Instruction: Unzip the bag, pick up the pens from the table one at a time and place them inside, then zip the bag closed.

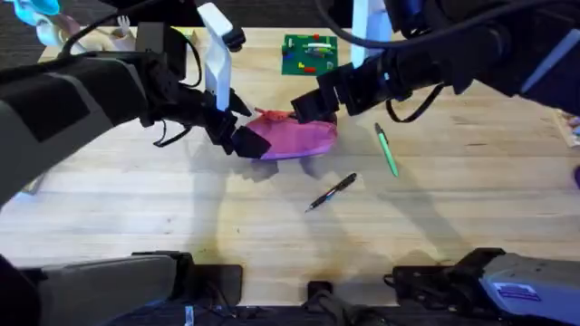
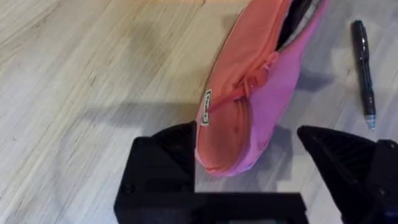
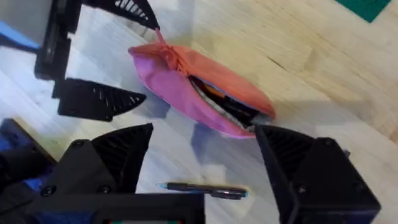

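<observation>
Pink bag [image 1: 294, 136] long axis left-right, partly unzipped | left end effector [image 1: 237, 127] spread around its end | right end effector [image 1: 313, 104] spread

pink bag [image 3: 180, 84] partly unzipped, black pen [image 3: 202, 188] beside

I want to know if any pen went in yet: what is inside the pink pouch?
Through the part-open zipper of the soft pink fabric pouch, dark lining with an orange streak shows; deeper contents are hidden. The black and green pens lie outside.

Both claws crowding bag [image 1: 294, 136]
</observation>
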`<state>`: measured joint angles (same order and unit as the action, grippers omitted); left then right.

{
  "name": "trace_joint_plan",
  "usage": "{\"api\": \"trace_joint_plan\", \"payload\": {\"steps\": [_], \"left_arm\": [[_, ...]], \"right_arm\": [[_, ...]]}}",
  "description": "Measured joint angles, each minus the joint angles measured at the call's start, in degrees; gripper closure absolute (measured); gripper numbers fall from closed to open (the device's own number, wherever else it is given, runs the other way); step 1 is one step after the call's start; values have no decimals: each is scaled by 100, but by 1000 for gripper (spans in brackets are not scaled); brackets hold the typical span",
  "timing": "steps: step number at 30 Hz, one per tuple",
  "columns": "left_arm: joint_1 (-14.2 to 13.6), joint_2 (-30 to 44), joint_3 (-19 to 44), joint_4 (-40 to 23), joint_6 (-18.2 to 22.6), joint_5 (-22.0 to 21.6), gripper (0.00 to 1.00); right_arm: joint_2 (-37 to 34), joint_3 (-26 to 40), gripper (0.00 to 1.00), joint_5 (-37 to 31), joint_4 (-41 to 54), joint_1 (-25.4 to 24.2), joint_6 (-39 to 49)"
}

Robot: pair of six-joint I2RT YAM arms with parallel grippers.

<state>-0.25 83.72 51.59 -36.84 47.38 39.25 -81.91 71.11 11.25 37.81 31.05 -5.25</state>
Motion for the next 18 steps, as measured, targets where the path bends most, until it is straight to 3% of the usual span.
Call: {"api": "trace_joint_plan", "payload": {"steps": [10, 18], "left_arm": [[40, -1, 2, -4, 1, 3, 8], [455, -635, 45, -448, 2, 66, 8]], "right_arm": [[0, 372, 4, -2, 692, 0, 853], [0, 761, 4, -1, 802, 0, 1458]]}}
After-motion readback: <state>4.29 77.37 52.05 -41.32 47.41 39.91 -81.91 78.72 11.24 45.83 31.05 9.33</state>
